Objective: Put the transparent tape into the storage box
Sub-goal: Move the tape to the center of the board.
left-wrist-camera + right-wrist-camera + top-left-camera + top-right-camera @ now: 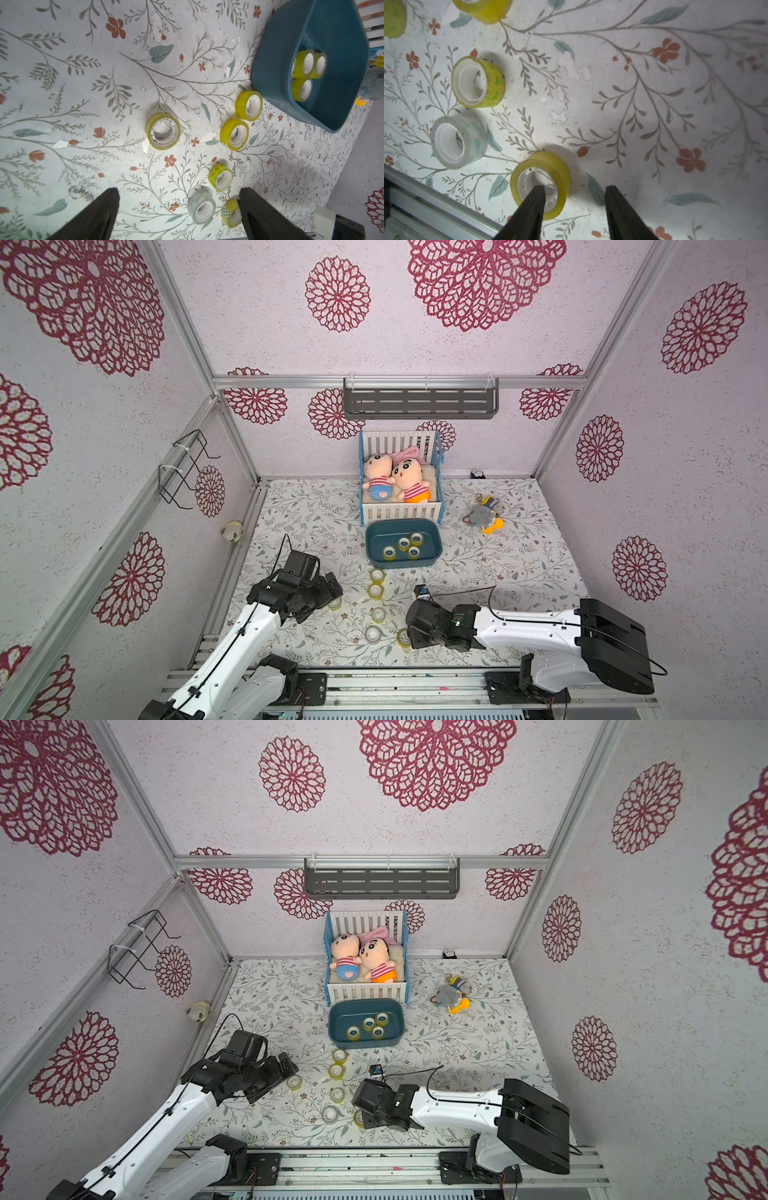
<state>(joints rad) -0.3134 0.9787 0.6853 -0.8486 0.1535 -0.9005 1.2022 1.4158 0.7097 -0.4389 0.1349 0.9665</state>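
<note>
The storage box (432, 558) is a dark teal tub in front of the crib, with several yellowish tape rolls (404, 544) lying in it. More transparent tape rolls lie on the floral mat in both top views (377, 576) (337, 1095). My right gripper (574, 190) is open and low over the mat. One finger sits in the white core of a yellow tape roll (550, 162), the other stands clear of its outer side. My left gripper (179, 192) is wide open above the mat and holds nothing. A pale clear roll (201, 204) lies beyond its tips.
A blue-framed toy crib (401, 512) with two plush dolls stands behind the box. A plush keychain (484, 514) lies to its right. An aluminium rail (436, 207) runs along the mat's front edge, close to my right gripper. A grey shelf (419, 402) hangs on the back wall.
</note>
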